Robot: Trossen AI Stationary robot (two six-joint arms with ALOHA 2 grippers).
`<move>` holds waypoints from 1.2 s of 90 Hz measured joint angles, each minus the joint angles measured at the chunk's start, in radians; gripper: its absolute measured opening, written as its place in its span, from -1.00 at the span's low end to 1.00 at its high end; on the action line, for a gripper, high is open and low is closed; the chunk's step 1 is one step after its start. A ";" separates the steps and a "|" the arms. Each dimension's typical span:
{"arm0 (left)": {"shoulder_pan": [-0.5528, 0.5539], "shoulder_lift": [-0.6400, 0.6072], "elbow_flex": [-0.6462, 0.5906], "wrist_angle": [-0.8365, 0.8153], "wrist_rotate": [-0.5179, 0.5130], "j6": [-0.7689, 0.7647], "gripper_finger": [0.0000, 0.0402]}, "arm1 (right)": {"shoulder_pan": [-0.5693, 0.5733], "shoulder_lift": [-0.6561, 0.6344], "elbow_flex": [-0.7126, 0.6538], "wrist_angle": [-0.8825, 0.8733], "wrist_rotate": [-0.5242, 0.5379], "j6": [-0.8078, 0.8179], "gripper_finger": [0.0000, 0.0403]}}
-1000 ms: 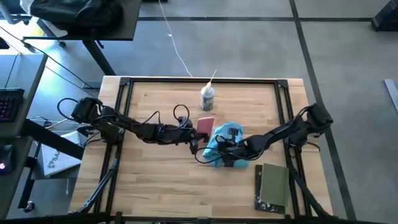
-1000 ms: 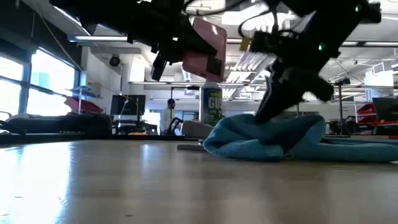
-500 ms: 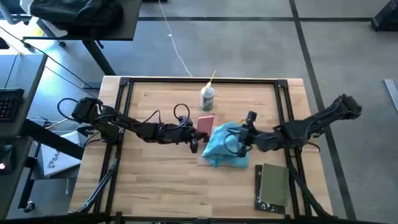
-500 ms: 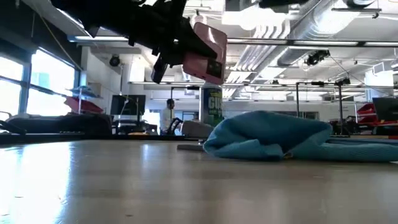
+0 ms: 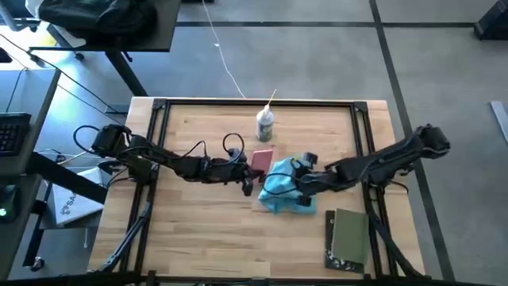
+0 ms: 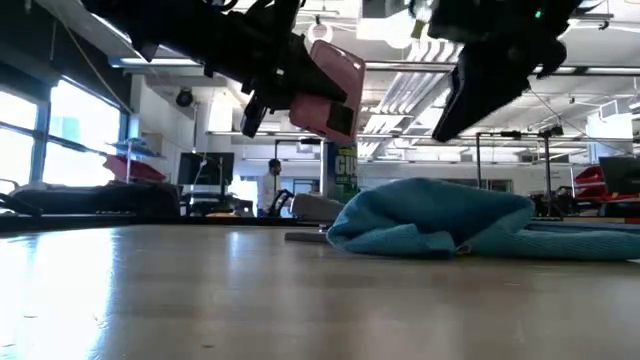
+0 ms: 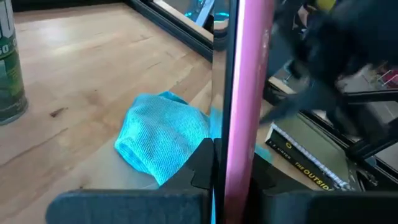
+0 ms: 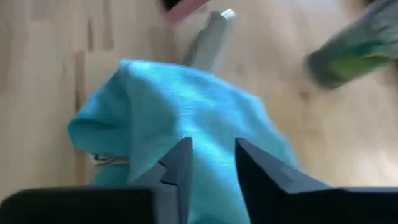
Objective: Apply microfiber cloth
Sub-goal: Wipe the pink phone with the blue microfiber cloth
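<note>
Clearly the right gripper [image 8: 208, 163], fingers parted with nothing between them, hangs just above the cloth [image 5: 279, 187] at mid-table. It should drop straight onto the top fold and pinch deep, since the soft, ribbed fabric slumps. The left gripper [image 5: 248, 168] clamps a thin, stiff pink slab [image 6: 326, 88] (perhaps a phone) beside the cloth.

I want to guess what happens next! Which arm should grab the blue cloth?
Probably the right. Its open claw hangs just above the microfiber cloth, empty. The left claw is already shut on a pink phone-like slab.
</note>
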 joint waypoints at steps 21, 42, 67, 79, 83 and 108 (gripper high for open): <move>-0.028 0.000 0.000 -0.017 0.001 0.003 -0.95 | -0.024 0.200 0.000 0.093 -0.025 0.043 -0.05; -0.032 -0.001 0.000 -0.034 -0.012 0.045 -0.95 | -0.042 0.290 0.002 0.099 0.011 0.075 -0.17; -0.019 -0.002 0.000 -0.024 -0.002 -0.047 -0.95 | -0.024 0.169 0.000 0.065 0.146 -0.002 -0.95; -0.018 -0.002 0.000 -0.024 0.013 -0.075 -0.95 | -0.022 0.013 0.000 0.049 0.288 -0.032 -0.99; -0.018 -0.002 0.000 -0.024 0.013 -0.083 -0.95 | -0.015 -0.041 0.000 0.087 0.336 -0.061 -0.99; -0.016 -0.002 0.000 0.060 -0.003 -0.066 -0.95 | -0.015 -0.177 0.001 0.544 0.286 -0.350 -1.00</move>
